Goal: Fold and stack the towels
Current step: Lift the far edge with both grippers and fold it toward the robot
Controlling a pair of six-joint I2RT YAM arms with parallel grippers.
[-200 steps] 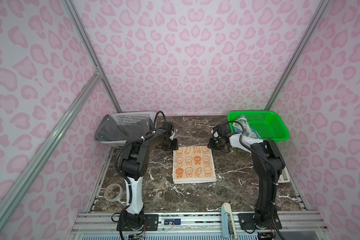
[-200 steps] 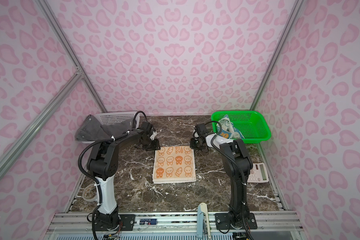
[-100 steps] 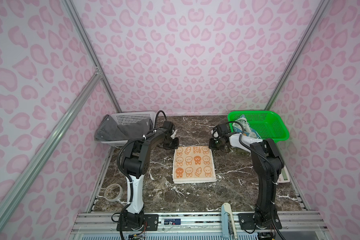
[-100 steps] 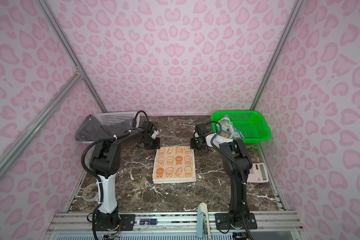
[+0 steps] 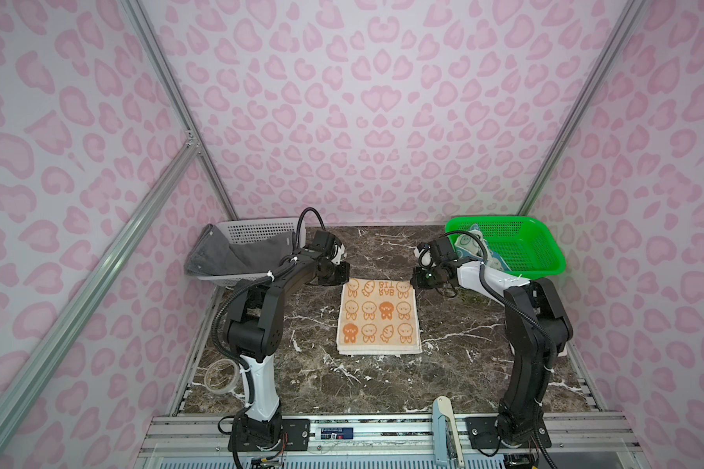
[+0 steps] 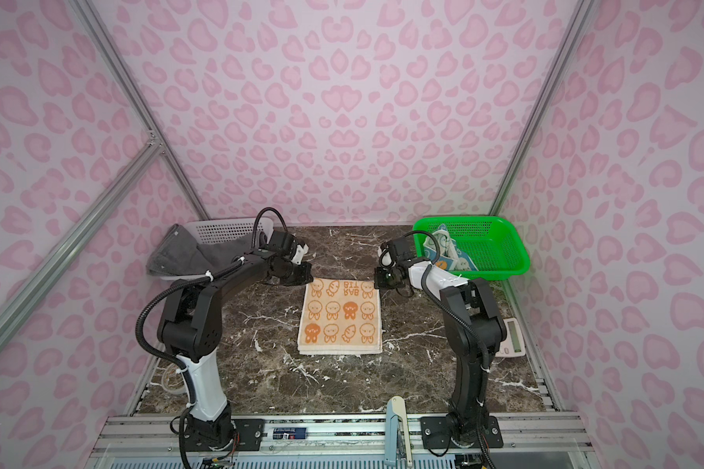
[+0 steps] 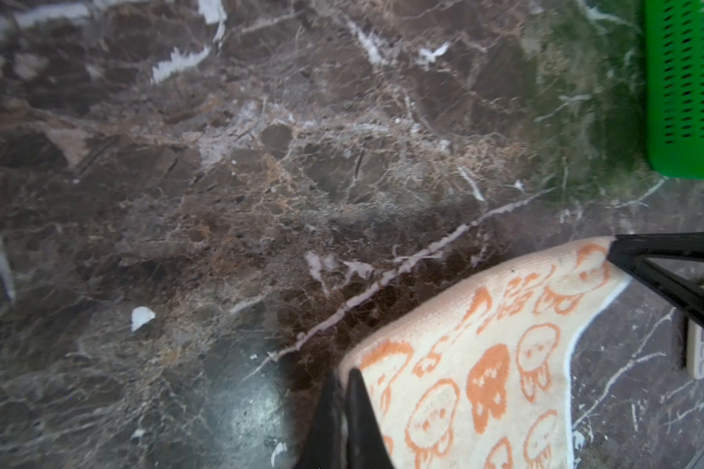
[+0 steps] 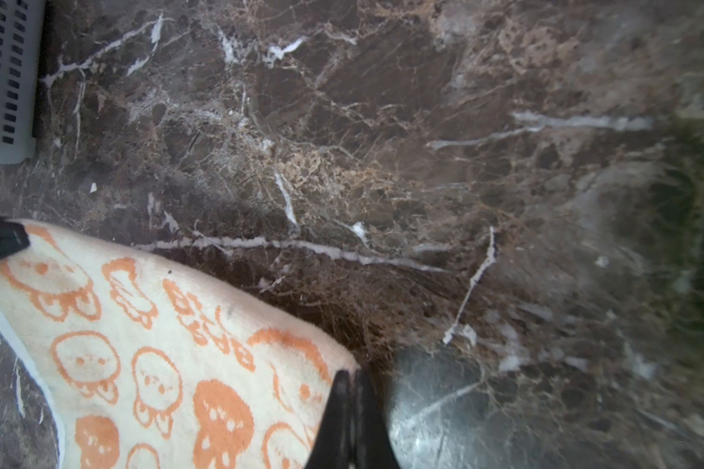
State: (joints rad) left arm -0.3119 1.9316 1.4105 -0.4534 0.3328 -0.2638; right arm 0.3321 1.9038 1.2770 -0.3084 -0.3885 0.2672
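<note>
In both top views we see the orange towel [image 5: 378,314] on the worktop [image 5: 383,385] between the left pincer [image 5: 343,282] and the right pincer [image 5: 413,283], with the grey towel [image 5: 216,256] and blue towel [image 5: 466,243] in baskets behind them. The left wrist view, then the right, shows its own pincer clamped tight on a far corner of that towel. We judge folding barely begun, and nothing is stacked.

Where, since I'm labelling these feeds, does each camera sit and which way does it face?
Top views: high over the arm-base end, looking down on the marble table; both arms show whole.
Left wrist: on the left arm, looking past the left gripper toward the green basket.
Right wrist: on the right arm, looking past the right gripper toward the white basket.
Shared: all four show the orange rabbit-print towel, pinched at two corners.
</note>
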